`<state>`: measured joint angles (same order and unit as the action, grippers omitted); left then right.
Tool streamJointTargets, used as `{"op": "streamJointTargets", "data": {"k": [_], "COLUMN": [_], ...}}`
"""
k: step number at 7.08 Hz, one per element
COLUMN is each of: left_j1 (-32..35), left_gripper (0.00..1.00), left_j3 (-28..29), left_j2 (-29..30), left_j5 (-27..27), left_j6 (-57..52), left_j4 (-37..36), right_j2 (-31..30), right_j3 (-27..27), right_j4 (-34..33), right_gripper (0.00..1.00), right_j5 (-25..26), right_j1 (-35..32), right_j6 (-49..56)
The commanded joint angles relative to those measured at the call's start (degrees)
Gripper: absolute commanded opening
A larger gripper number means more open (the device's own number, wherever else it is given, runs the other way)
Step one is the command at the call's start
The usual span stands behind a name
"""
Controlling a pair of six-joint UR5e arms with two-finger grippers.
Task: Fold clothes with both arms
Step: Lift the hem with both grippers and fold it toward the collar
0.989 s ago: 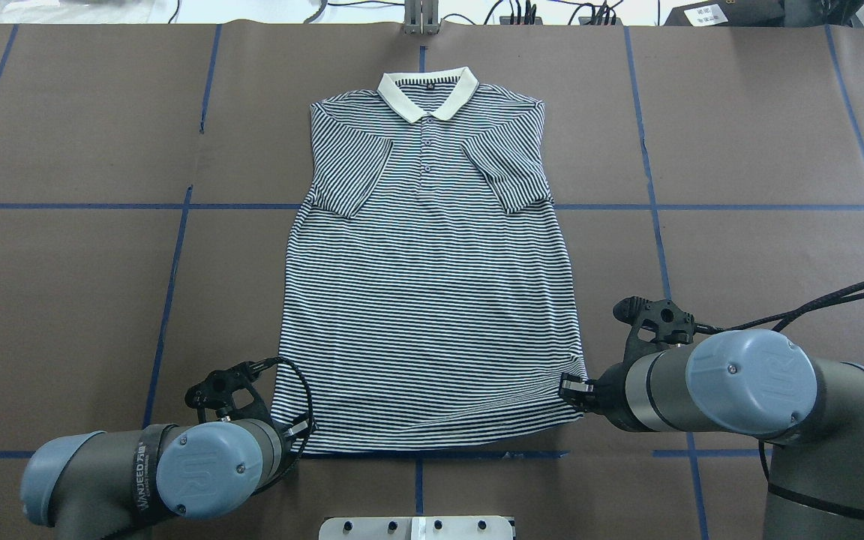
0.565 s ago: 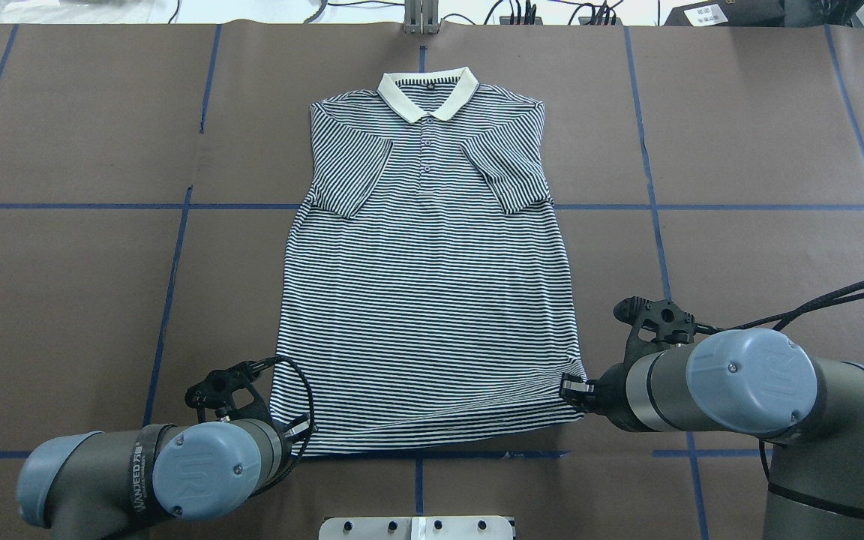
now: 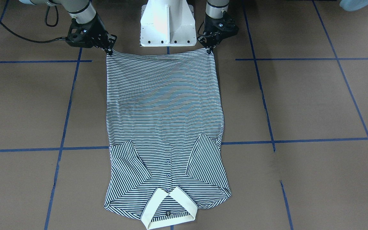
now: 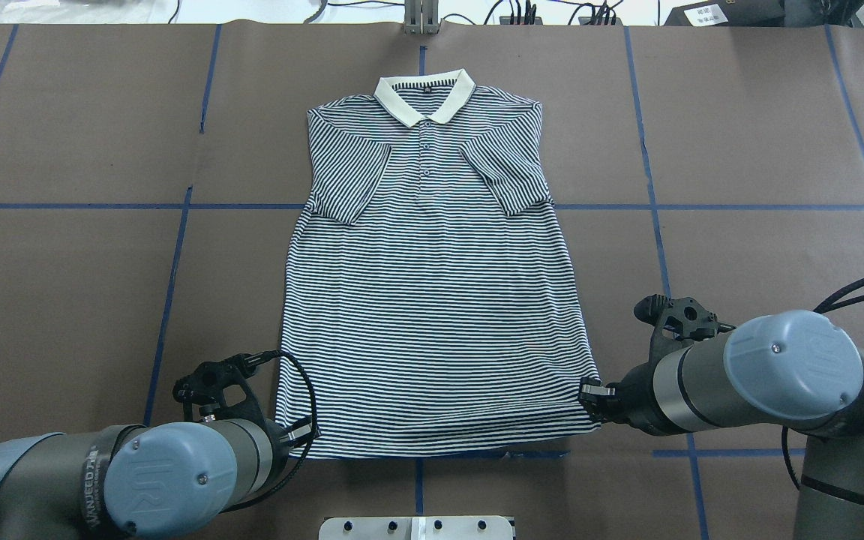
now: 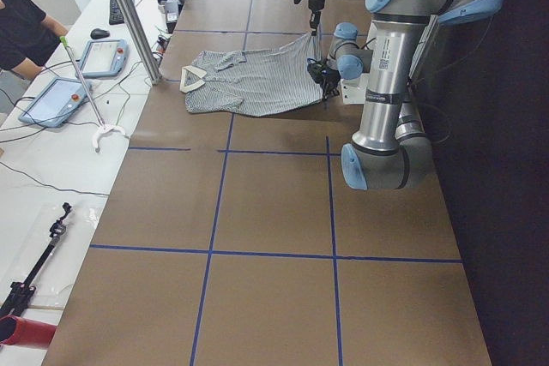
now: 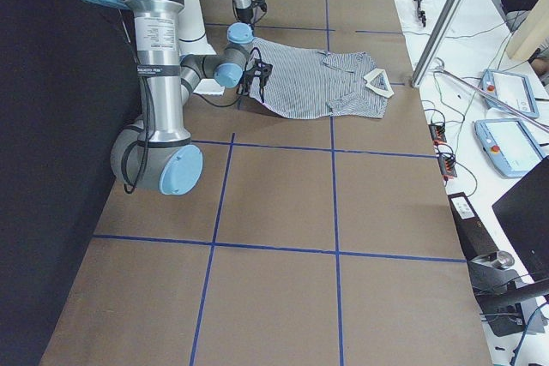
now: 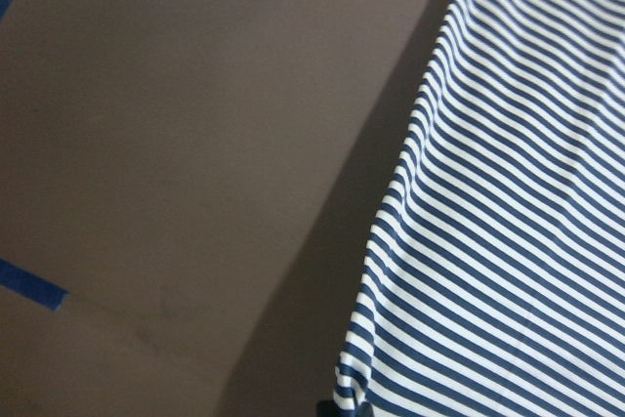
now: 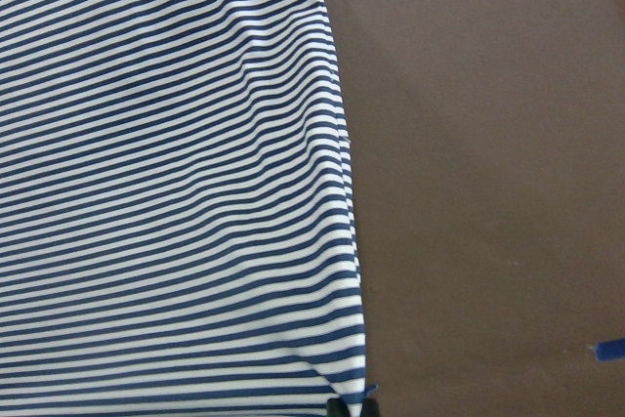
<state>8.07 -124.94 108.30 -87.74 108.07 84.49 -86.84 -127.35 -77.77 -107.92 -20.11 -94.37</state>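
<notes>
The striped polo shirt (image 4: 432, 300) lies face up on the brown table, sleeves folded in, cream collar (image 4: 424, 96) at the far end. My left gripper (image 4: 298, 433) is shut on the hem's left corner. My right gripper (image 4: 589, 391) is shut on the hem's right corner. In the front-facing view the shirt (image 3: 164, 105) runs from both grippers, the left one (image 3: 210, 49) and the right one (image 3: 109, 49), with the hem pulled straight between them. The side view shows the hem end (image 5: 300, 62) raised off the table. The wrist views show only striped cloth (image 7: 508, 192) (image 8: 166, 192) and the table.
The white pedestal base (image 3: 166, 25) stands just behind the hem, between the arms. Blue tape lines (image 4: 177, 247) cross the brown table cover. Tablets and cables (image 5: 60, 96) lie on the white bench beyond the collar end. An operator (image 5: 21, 32) sits there.
Both arms have drawn back toward the base and risen, holding the hem corners. The hem is stretched wider and lifted. The collar end has shifted slightly.
</notes>
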Motion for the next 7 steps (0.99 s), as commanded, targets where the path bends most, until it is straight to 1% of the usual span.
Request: {"op": "streamJointTargets", "data": {"k": [1, 2, 3, 5, 6, 7], "left_j1": [-1.55, -4.18, -5.77, -6.58, -6.58, -5.27], "left_gripper": [0.0, 0.0, 0.0, 0.0, 0.0, 0.0], "left_j3": [-6.43, -8.89, -11.52, -12.17, -11.38, -10.85], "left_j2": [1.04, 1.04, 0.86, 0.69, 1.29, 1.39], "left_j5": [-0.24, -0.41, -1.02, -1.12, -1.12, -1.03], "left_j6": [-0.75, -0.93, -0.93, -0.93, -1.01, -1.8], "left_j4": [-4.31, -5.72, -7.82, -8.2, -8.02, -7.76], "right_j2": [-2.88, -5.86, -6.58, -5.9, -5.45, -3.54], "right_j3": [-3.76, -7.7, -9.48, -10.2, -9.68, -8.28], "right_j4": [-0.1, -0.1, -0.1, -0.01, -0.01, -0.01], "right_gripper": [0.0, 0.0, 0.0, 0.0, 0.0, 0.0], "right_j5": [-5.25, -7.54, -7.57, -7.57, -7.31, -6.96], "right_j1": [1.64, 4.17, 6.72, 6.93, 4.05, -1.55], "right_j6": [0.06, 0.06, -0.02, 0.15, 1.46, 6.95]}}
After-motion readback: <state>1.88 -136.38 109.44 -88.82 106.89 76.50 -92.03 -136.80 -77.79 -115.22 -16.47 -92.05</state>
